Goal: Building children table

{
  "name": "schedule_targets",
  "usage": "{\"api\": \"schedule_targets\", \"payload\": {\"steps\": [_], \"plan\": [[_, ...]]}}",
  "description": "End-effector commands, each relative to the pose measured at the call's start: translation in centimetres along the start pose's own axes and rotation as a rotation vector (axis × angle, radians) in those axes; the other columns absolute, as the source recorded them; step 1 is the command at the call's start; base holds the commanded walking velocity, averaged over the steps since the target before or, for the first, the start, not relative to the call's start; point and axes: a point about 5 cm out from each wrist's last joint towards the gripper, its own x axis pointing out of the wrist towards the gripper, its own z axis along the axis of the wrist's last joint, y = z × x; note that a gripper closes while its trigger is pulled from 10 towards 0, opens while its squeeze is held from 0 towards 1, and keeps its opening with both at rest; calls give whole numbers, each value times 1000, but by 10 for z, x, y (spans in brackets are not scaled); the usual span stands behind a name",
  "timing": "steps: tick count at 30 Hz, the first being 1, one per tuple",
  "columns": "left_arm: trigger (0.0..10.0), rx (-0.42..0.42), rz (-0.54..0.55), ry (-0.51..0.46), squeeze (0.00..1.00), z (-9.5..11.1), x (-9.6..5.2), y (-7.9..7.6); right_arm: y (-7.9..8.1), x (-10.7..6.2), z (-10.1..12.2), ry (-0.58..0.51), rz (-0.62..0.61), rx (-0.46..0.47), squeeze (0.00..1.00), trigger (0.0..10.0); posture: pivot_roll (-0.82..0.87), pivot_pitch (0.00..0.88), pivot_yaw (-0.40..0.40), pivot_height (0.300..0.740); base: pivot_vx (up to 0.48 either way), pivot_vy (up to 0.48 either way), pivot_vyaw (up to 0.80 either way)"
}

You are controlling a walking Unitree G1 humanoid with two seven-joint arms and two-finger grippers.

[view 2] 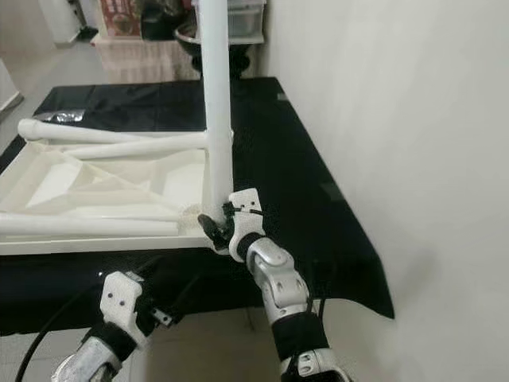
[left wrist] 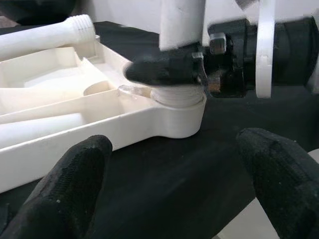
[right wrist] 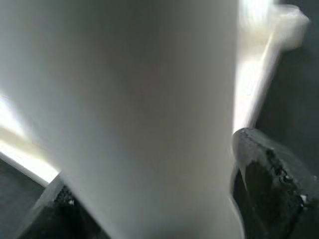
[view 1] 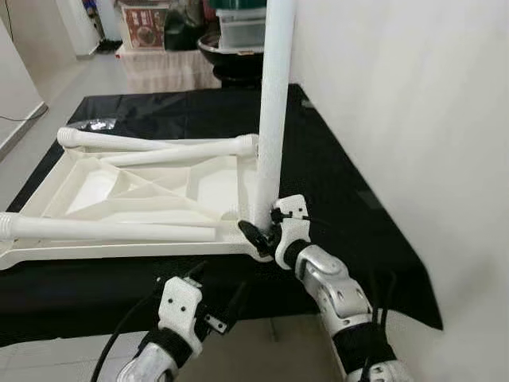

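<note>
On a black cloth (view 1: 334,183) beside a white wall (view 1: 413,119): upturned white table top (view 1: 119,195), underside up, with one white leg (view 1: 273,111) standing upright in its near corner socket. Right gripper (view 1: 262,232) clamped around that leg's base, fingers either side. Left gripper (view 1: 219,306) low before the table edge, fingers (left wrist: 65,194) spread wide, holding nothing. Loose legs (view 1: 159,147) lying across the top.

I see a black-clothed surface (view 1: 159,294) against a white wall (view 1: 413,103); grey floor (view 1: 71,87); stacked boxes (view 1: 238,24) behind.
</note>
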Motion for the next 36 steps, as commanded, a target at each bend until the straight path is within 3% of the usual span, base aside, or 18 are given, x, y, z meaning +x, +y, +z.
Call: {"api": "schedule_targets", "payload": {"steps": [1, 5, 12, 13, 14, 15, 20, 25, 31, 32, 33, 34, 36], "plan": [[10000, -6, -16, 25, 0, -5, -2, -1, 3, 0, 10, -27, 110, -65, 0, 10000, 48, 81, -15, 740, 0, 0, 0], [10000, -9, -25, 29, 0, -5, -3, -4, -12, -6, 19, -35, 194, -139, 0, 10000, 47, 67, -13, 740, 0, 0, 0], [10000, -23, -27, 33, 0, -6, -7, -7, -23, -7, 29, -45, 291, -200, 0, 10000, 51, 42, -8, 740, 0, 0, 0], [10000, -24, -27, 33, 0, -6, -8, -8, -25, -6, 30, -44, 295, -201, 0, 9020, 52, 43, -8, 740, 0, 0, 0], [10000, -24, -27, 33, 0, -6, -8, -8, -25, -6, 30, -44, 295, -201, 0, 9020, 52, 43, -8, 740, 0, 0, 0], [10000, -27, -31, 33, 0, -5, -8, -9, -28, -5, 32, -44, 293, -203, 0, 0, 51, 43, -7, 740, 0, 0, 0], [10000, -33, -39, 32, 0, -6, -8, -10, -34, -6, 34, -36, 318, -218, 0, 0, 51, 44, -7, 740, 0, 0, 0], [10000, -46, -38, 29, 0, -7, -5, -10, -34, -12, 20, 6, 328, -219, 0, 0, 39, 54, -7, 740, 0, 0, 0], [10000, -54, -38, 28, 0, -6, -5, -9, -33, -17, 3, 32, 245, -148, 0, 0, 26, 63, -11, 740, 0, 0, 0], [10000, -55, -37, 28, 0, -6, -5, -8, -29, -17, -7, 56, 160, -130, 0, 0, 25, 68, -17, 740, 0, 0, 0], [10000, -58, -33, 28, 0, -6, -5, -7, -26, -18, -18, 82, -80, -109, 0, 0, 16, 80, -21, 740, 0, 0, 0], [10000, -58, -33, 28, 0, -6, -5, -7, -26, -18, -18, 82, -80, -109, 0, 0, 16, 80, -21, 740, 0, 0, 0], [10000, -63, -25, 28, 0, -6, -4, -5, 7, -26, -36, 120, -225, -91, 0, 0, 15, 86, -15, 740, 0, 0, 0]]}}
